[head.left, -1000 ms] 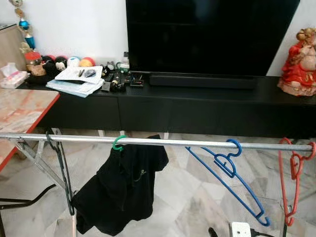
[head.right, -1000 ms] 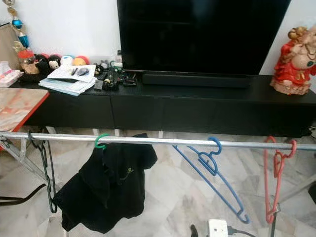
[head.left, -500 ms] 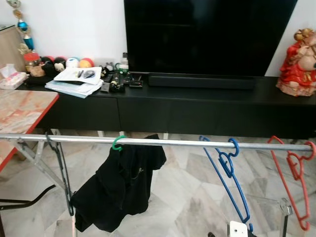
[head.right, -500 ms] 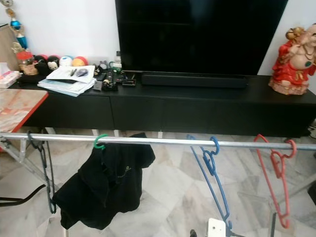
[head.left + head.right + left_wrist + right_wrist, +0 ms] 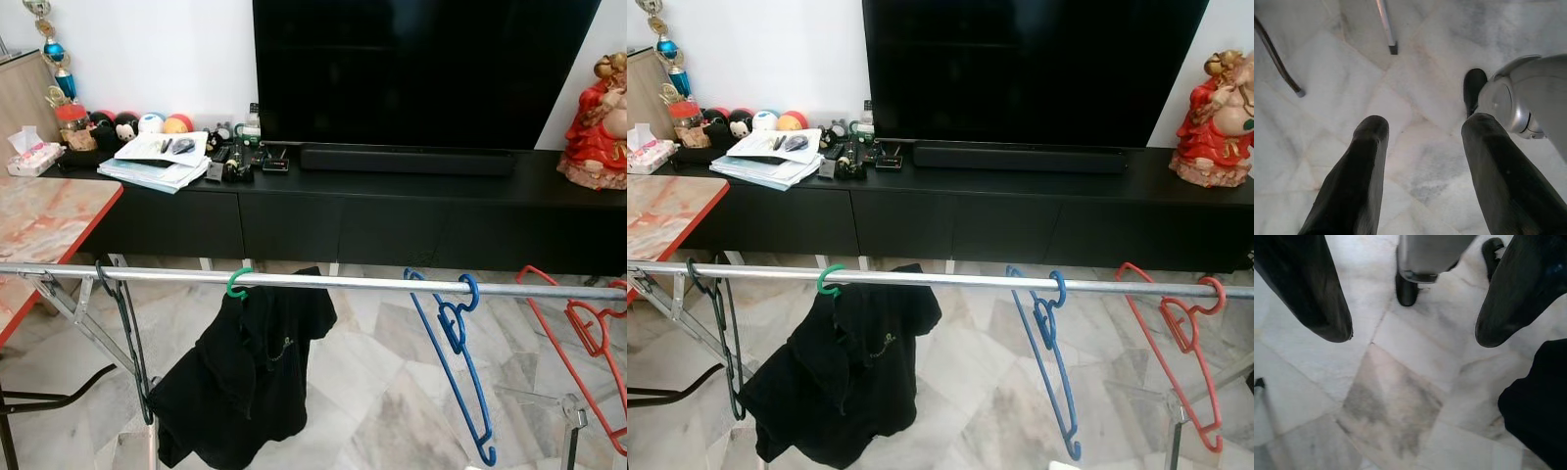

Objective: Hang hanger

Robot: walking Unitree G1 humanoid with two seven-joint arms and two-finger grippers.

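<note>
Both tools, left tool (image 5: pixel 1420 147) and right tool (image 5: pixel 1415 308), hang wide and empty toward the marble floor (image 5: pixel 1391 401), well below the left-to-right steel rail (image 5: pixel 333 282), where the blue hanger (image 5: pixel 453 333) and red hanger (image 5: pixel 583 338) sit on the right arm's side.

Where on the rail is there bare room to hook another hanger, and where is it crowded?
Widest bare stretch of the rail: between the green hanger carrying the black shirt and the blue hanger. A shorter gap lies between the black hanger and the green one. The right end is crowded: blue hanger, then red hanger.
</note>
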